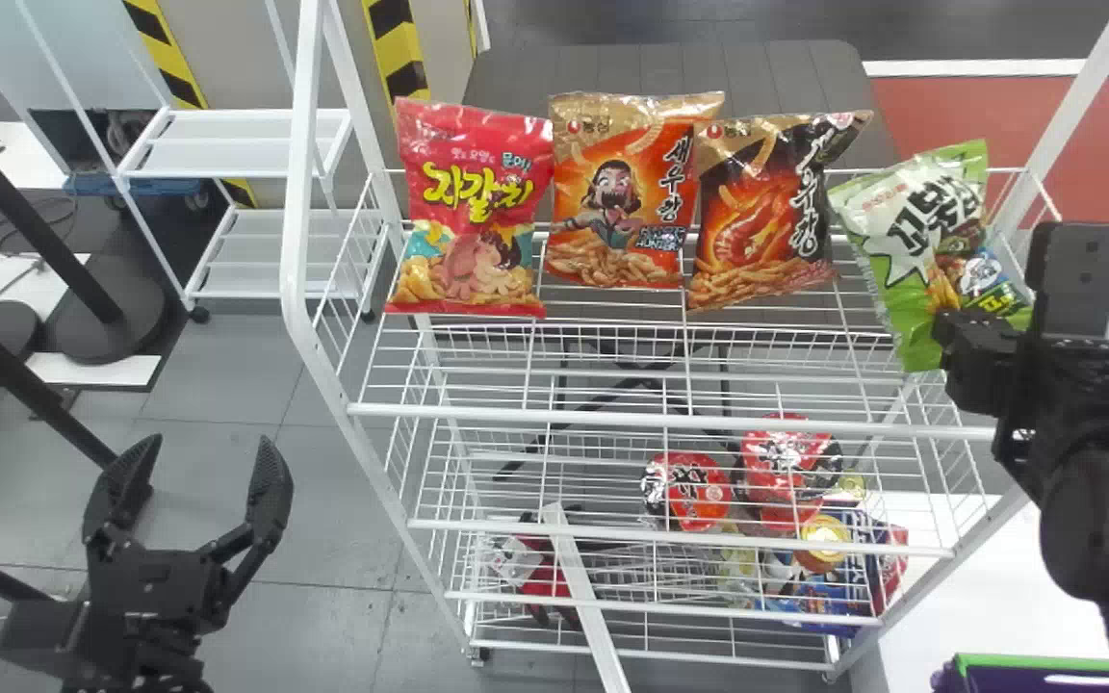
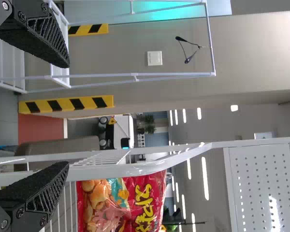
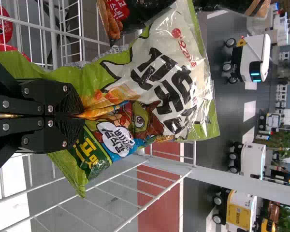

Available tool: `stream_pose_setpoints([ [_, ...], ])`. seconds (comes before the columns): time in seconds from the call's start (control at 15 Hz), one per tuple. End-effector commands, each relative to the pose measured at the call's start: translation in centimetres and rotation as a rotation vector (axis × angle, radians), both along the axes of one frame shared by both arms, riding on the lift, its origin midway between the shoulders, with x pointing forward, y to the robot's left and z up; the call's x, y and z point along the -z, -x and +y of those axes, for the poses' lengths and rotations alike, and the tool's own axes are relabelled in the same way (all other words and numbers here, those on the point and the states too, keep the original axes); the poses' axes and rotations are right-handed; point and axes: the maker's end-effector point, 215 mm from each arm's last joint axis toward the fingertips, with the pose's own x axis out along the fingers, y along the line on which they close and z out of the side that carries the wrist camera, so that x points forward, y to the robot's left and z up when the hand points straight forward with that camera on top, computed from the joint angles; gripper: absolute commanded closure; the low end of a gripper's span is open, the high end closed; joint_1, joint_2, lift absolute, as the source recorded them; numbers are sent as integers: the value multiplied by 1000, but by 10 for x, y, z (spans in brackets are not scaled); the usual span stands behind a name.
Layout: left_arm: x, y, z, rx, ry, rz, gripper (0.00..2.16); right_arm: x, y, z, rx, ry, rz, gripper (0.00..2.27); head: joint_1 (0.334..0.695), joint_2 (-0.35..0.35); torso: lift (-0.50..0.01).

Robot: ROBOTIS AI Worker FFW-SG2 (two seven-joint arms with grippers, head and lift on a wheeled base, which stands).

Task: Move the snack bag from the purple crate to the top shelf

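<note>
Clamped near the lower edge of the bag [image 1: 911,226] with the right tool [image 1: 944,337], at the right end of the top shelf [image 1: 651,418], close to the side rail [image 3: 154,198], with bare wire in front. Hemmed on the inner side by the dark packet [image 1: 766,207]; over open floor [image 1: 323,597] with the left tool [image 1: 205,450], spread apart. In the right wrist view, can see wheeled robots [image 3: 253,58] beyond
</note>
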Motion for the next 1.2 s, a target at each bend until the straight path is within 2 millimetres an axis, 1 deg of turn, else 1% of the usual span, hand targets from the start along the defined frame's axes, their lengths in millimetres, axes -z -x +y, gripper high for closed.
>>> stream_pose_setpoints([
  [0.0, 1, 0, 0, 1, 1, 2, 100, -25, -5, 5, -5, 4, -94, 2010, 695, 84, 9],
  [0.13, 1, 0, 1, 0, -1, 3, 100, -42, -10, 5, 13, 14, -157, 2010, 695, 85, 9],
  [0.33, 1, 2, 3, -4, -3, -4, 100, -56, -14, 9, 21, 14, -218, 2010, 695, 86, 9],
  [0.53, 0, 3, 3, -5, -2, -6, 100, -60, -14, 9, 43, 8, -255, 2010, 695, 93, 9],
  [0.8, 0, 1, 3, -4, -1, -7, 100, -58, -13, 3, 85, 21, -284, 2010, 695, 91, 9],
  [1.13, 0, -1, 2, -3, 0, -8, 100, -68, -18, 4, 111, 12, -361, 2010, 695, 85, 9],
])
